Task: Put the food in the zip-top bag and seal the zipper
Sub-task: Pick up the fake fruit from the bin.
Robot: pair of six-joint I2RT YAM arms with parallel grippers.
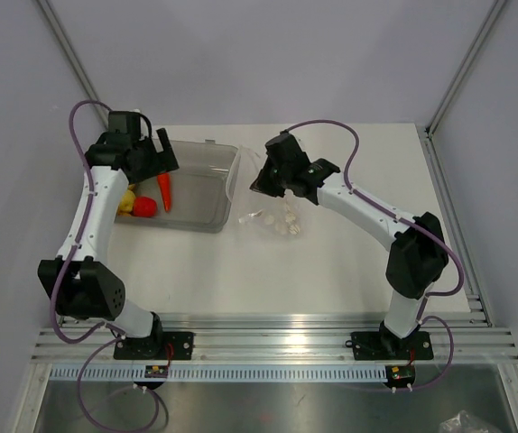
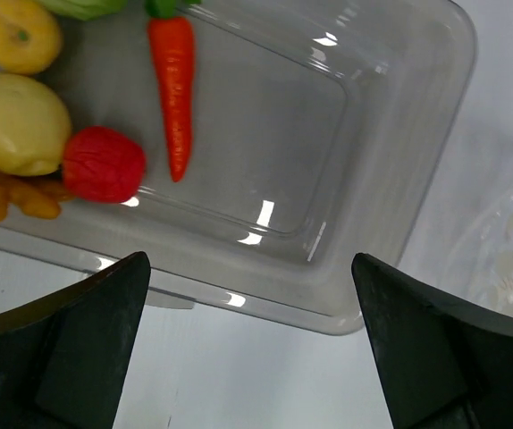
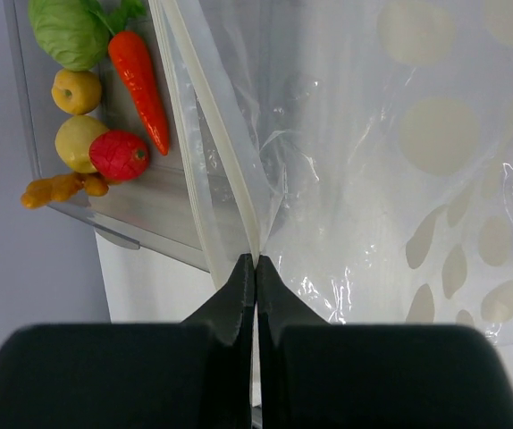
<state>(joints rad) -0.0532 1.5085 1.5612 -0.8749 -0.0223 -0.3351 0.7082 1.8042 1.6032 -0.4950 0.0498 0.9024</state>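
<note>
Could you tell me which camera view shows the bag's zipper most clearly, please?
The right wrist view: the zipper runs close up, pinched in the shut right gripper. The top view shows the zip-top bag small, its strip barely distinguishable. The left wrist view catches only a dotted corner, no zipper.

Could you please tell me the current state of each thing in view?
left gripper: open, over the bin.
right gripper: shut on the zip-top bag at its zipper.
zip-top bag: edge pinched, no food visible inside.
zipper: pinched; sealed or open, cannot tell.
food: lying in the bin.
bin: uncovered, holding the food.
</note>
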